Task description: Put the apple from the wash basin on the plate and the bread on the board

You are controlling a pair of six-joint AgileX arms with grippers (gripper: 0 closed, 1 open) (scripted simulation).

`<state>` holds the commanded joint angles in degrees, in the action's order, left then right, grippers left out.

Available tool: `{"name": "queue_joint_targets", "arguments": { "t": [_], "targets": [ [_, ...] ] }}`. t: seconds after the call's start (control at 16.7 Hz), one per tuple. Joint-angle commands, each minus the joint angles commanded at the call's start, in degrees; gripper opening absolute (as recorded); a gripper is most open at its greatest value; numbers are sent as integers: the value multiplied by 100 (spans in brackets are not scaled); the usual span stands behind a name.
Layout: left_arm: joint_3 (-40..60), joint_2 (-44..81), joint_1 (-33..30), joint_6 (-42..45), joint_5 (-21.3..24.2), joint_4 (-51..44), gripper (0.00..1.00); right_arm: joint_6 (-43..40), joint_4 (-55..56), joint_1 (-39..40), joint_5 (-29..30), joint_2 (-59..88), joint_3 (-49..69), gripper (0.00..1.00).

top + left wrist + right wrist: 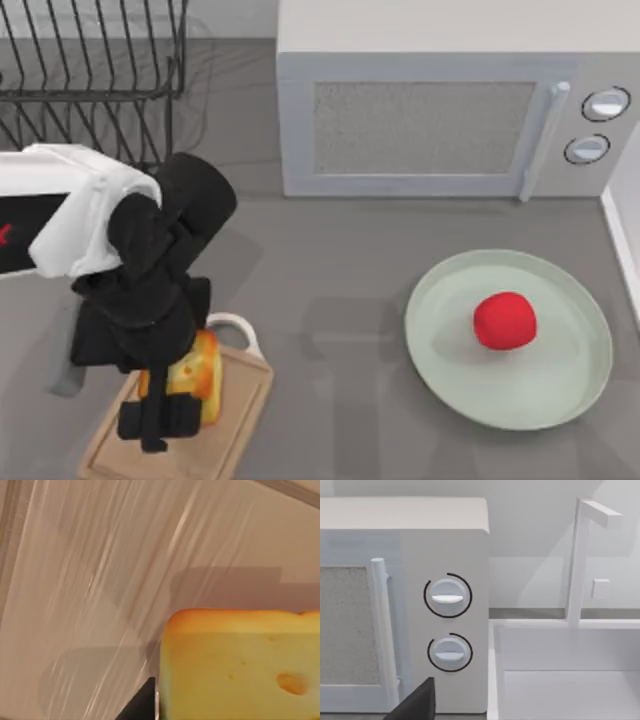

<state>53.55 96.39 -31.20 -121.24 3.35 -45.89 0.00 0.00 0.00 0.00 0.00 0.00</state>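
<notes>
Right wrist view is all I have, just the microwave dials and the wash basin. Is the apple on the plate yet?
Observer: Yes. The top view shows the apple sitting on the plate, at the table's right side.
Operator: And where's the bread?
Observer: The bread is over the board at the table's left side, with the left gripper right on it.

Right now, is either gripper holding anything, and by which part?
The left gripper sits around the bread on the board, at its side faces; whether it grips cannot be told.
</notes>
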Motion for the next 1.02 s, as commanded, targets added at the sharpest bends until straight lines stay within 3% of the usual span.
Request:
{"name": "queue_joint_targets", "arguments": {
  "t": [0.42, 1.02],
  "targets": [
    [0, 0, 0, 0, 0, 0, 98, 0, 0, 0, 0, 0, 0, 100],
    [2, -5, 7, 0, 0, -1, 100, 0, 0, 0, 0, 0, 0, 100]
  ]
}}
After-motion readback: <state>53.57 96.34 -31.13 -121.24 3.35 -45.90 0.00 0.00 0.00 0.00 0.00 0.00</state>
